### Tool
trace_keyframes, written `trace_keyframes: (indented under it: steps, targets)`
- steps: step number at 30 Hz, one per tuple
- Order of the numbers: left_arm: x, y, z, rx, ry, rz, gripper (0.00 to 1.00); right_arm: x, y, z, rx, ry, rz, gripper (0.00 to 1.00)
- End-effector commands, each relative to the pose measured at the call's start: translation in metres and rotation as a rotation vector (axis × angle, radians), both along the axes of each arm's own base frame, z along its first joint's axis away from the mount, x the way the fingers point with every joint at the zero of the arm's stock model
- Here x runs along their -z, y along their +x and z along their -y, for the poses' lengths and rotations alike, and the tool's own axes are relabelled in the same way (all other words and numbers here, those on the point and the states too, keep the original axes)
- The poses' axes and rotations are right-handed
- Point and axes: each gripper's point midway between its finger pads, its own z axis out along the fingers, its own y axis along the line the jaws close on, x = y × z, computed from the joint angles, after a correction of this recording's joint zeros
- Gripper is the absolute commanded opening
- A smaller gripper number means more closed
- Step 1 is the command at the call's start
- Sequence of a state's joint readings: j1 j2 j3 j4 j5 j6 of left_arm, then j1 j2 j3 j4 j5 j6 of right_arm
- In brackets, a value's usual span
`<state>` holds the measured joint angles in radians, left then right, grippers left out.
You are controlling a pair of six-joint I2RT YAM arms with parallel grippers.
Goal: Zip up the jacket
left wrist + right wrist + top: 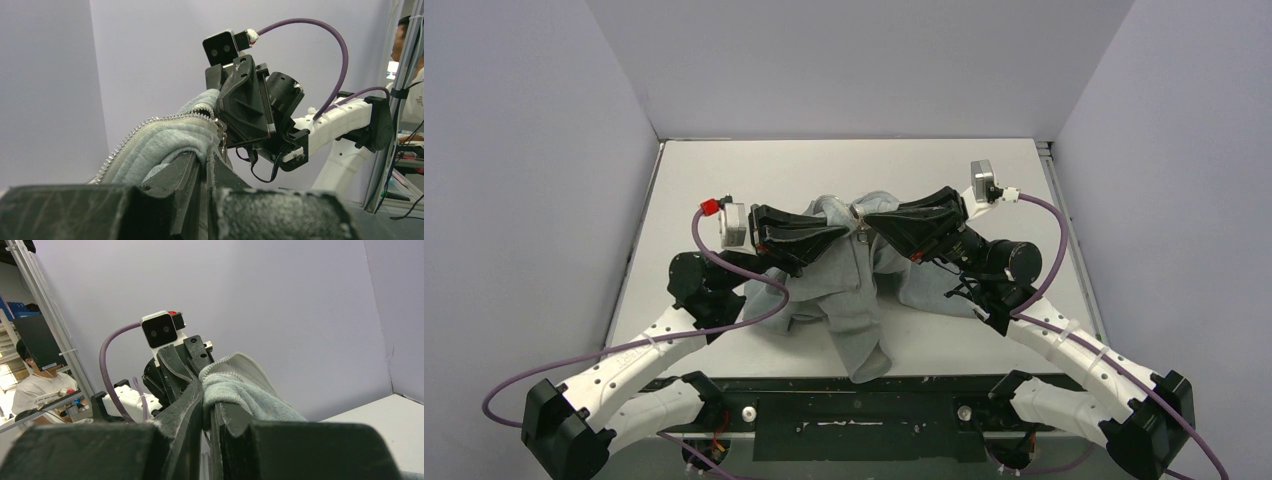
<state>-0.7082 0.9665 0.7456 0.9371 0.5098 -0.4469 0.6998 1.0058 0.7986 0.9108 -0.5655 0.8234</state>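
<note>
Pinching with the left gripper [848, 233]: jaws closed down to the thickness of the cloth, clamped on a fold of the jacket [856, 300] right at the zipper [150, 125] edge. Pinching likewise with the right gripper [871, 222], jaws drawn tight on the facing grey edge, tips almost touching those of the left. Cannot tell whether gripping the slider itself or only the fabric beside it. From the left wrist, shows a small metal piece [220, 139] just where the two grips meet, probably the slider or its pull.

Lifted above the middle of the table [984, 170] at the pinched part, then draped down onto the table's middle, with one length trailing to the table's near edge. Teeth bare along the one edge in view, so apparently not yet joined there.

To do this step well, as a judgement:
- Make sure first that the right grip has the pull and not just cloth.
- Anchor with the left gripper close beside the slider and draw the teeth row taut and straight.
- Pull along the line of the teeth, never across it.
- Go gently where the fabric bunches, lest the soft cloth get dragged into the slider.

No brand, label or legible writing on jacket, grippers or table in any view.
</note>
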Motion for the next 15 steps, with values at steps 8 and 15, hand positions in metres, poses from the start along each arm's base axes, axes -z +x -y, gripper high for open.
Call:
trace_keyframes:
  steps: [8,15]
  targets:
    - [-0.034,-0.012,-0.02,-0.051,-0.104,0.093,0.0,-0.038,-0.02,0.011,-0.021,0.074,0.126,0.0]
    - [-0.029,-0.013,-0.011,-0.008,-0.071,0.094,0.0,-0.038,-0.02,0.012,-0.018,0.078,0.124,0.0]
